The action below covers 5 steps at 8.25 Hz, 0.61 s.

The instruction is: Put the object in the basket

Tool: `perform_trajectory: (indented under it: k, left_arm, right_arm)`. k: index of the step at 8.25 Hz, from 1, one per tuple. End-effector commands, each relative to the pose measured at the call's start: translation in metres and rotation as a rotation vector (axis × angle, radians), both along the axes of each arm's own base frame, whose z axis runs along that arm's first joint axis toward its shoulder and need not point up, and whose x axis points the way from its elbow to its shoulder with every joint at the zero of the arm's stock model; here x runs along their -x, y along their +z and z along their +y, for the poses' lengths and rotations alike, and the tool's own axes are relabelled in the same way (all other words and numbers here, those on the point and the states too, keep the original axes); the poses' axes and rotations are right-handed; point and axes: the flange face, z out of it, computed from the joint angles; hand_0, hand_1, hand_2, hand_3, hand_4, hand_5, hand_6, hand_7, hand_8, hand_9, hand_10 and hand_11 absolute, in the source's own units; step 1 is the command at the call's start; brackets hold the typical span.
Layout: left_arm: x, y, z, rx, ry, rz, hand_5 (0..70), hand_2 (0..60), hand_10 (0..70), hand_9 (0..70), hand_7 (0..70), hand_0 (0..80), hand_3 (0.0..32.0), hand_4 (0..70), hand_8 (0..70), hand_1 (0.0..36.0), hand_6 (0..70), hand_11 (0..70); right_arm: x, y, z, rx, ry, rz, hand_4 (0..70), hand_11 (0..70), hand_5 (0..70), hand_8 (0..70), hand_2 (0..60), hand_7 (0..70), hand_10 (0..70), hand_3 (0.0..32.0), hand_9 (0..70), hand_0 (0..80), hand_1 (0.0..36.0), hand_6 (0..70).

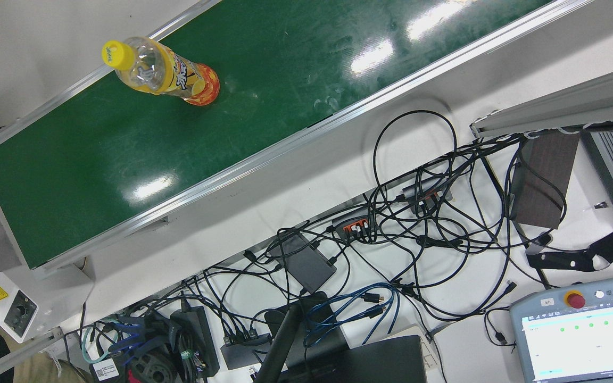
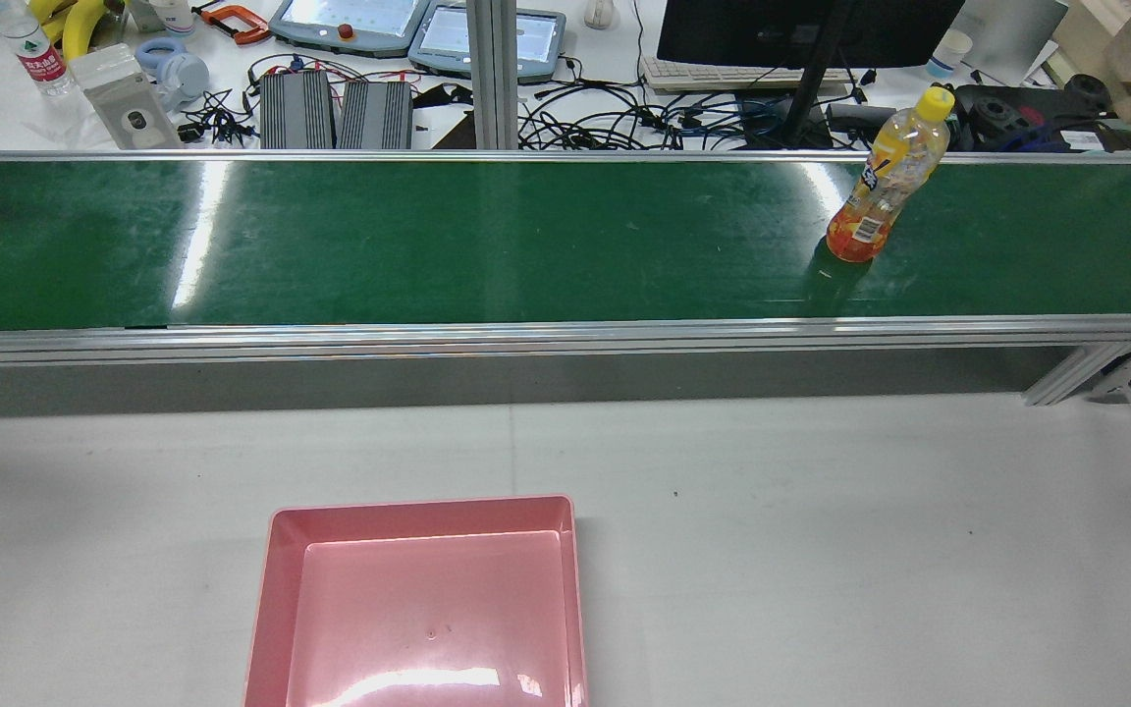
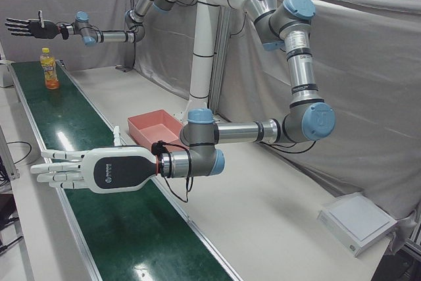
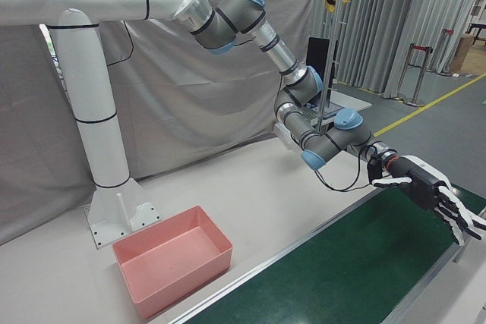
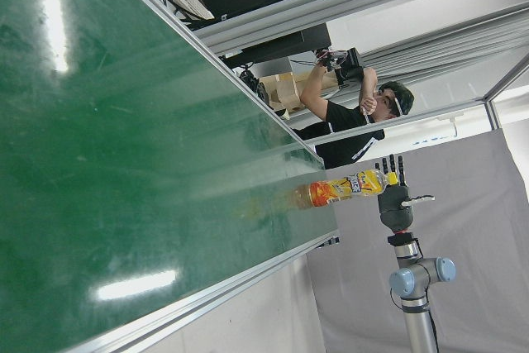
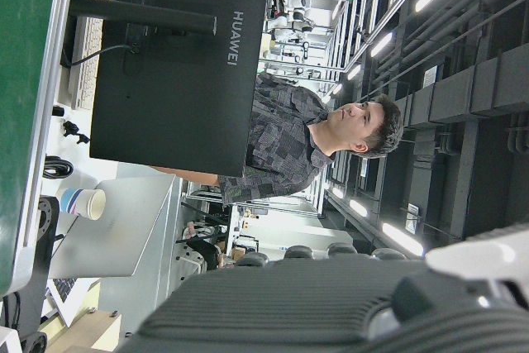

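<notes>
An orange drink bottle (image 2: 885, 182) with a yellow cap stands upright on the green conveyor belt (image 2: 428, 245), at its right end in the rear view. It also shows in the front view (image 1: 163, 72), the left-front view (image 3: 48, 70) and the left hand view (image 5: 343, 189). The pink basket (image 2: 418, 511) sits empty on the white table, nearer the robot than the belt. My right hand (image 3: 26, 27), black, is open with fingers spread, held in the air above the bottle; it also shows in the left-front view. My left hand (image 3: 85, 169), white, is open over the belt's other end.
Beyond the belt lies a cluttered desk with cables (image 1: 418, 213), a monitor (image 2: 801, 29) and teach pendants (image 2: 350, 20). The belt has raised aluminium side rails (image 2: 526, 334). A white arm pedestal (image 4: 114, 210) stands behind the basket. A person (image 6: 314, 138) stands behind the monitor.
</notes>
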Motion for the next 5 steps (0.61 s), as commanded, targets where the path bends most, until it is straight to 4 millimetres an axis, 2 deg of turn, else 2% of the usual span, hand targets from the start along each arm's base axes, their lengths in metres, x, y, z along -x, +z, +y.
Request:
perform_trajectory:
  k: [1,5]
  left_arm:
    - [-0.0012,0.0029,-0.0012,-0.002,0.003,0.007,13.7,0.0,8.1,8.7,0.0,46.6,0.0,14.8,4.9,7.1,0.0,12.6]
    - [-0.0013,-0.0048,-0.005,-0.008,0.002,0.008,15.9,0.0,8.3,10.4,0.0,46.8,0.0,16.2,6.2,6.8,0.0,12.8]
  right_arm:
    - [0.0,-0.0011,-0.0005,-0.002,0.0,0.0,0.0,0.0,0.0,0.0,0.0,0.0,0.0,0.0,0.0,0.0,0.0,0.0]
    - [0.0,-0.0003,0.0003,-0.001,0.0,0.0,0.0,0.0,0.0,0.0,0.0,0.0,0.0,0.0,0.0,0.0,0.0,0.0]
